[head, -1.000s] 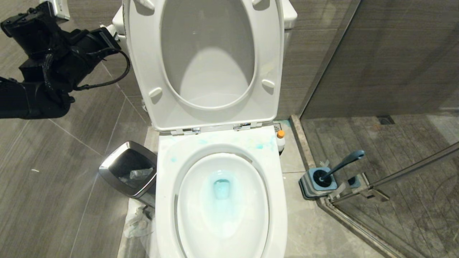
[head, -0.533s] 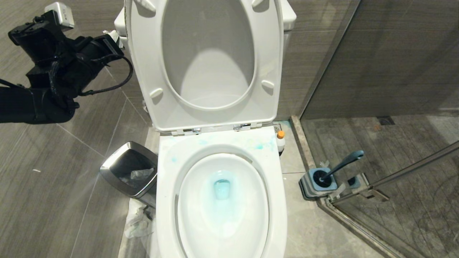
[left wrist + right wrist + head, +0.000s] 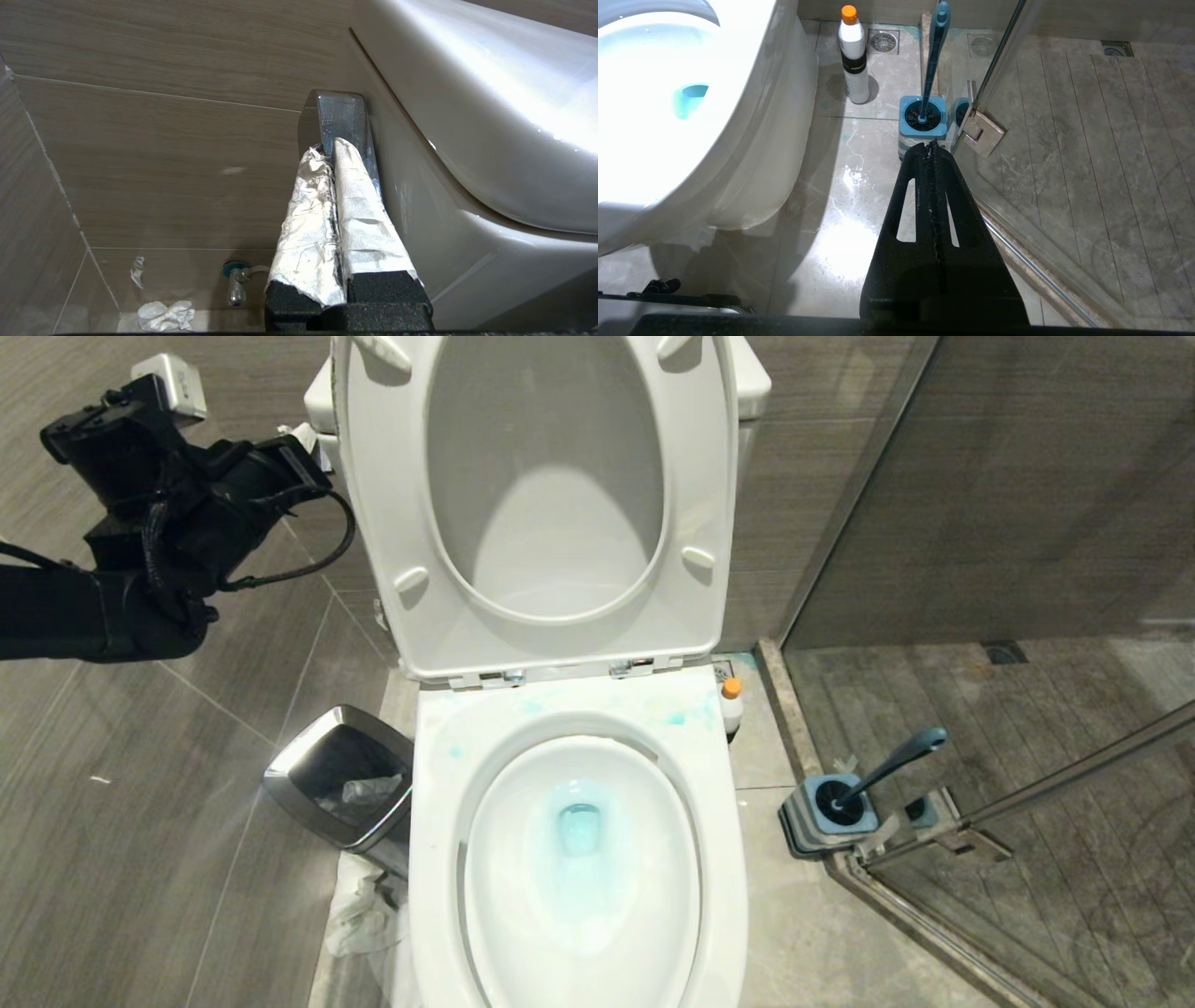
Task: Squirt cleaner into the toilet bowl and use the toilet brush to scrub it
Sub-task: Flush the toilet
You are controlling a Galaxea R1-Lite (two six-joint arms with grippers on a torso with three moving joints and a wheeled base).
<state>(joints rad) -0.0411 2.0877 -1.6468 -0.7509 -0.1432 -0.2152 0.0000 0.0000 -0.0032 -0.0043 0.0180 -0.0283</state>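
The toilet bowl [image 3: 431,859] stands with seat and lid raised, and teal-blue water lies in its basin. The cleaner [image 3: 731,702], a white bottle with an orange cap [image 3: 853,56], stands on the floor at the bowl's right. The toilet brush [image 3: 892,763] leans in its square blue holder [image 3: 922,119], handle [image 3: 934,56] up. My left gripper [image 3: 329,147] is shut and holds nothing. Its white-wrapped fingertips sit at a chrome flush lever [image 3: 338,112] on the tank's side. My right gripper [image 3: 931,147] is shut and empty, well above the floor, short of the holder.
A steel-rimmed square bin [image 3: 341,775] stands left of the bowl. A glass shower door [image 3: 1027,793] and its metal hinge [image 3: 983,133] sit just right of the brush holder. A crumpled tissue [image 3: 166,315] and a water valve [image 3: 236,280] lie by the wall behind the tank.
My left arm has edged closer to the side of the tank. The right arm, bottle and brush have not moved.
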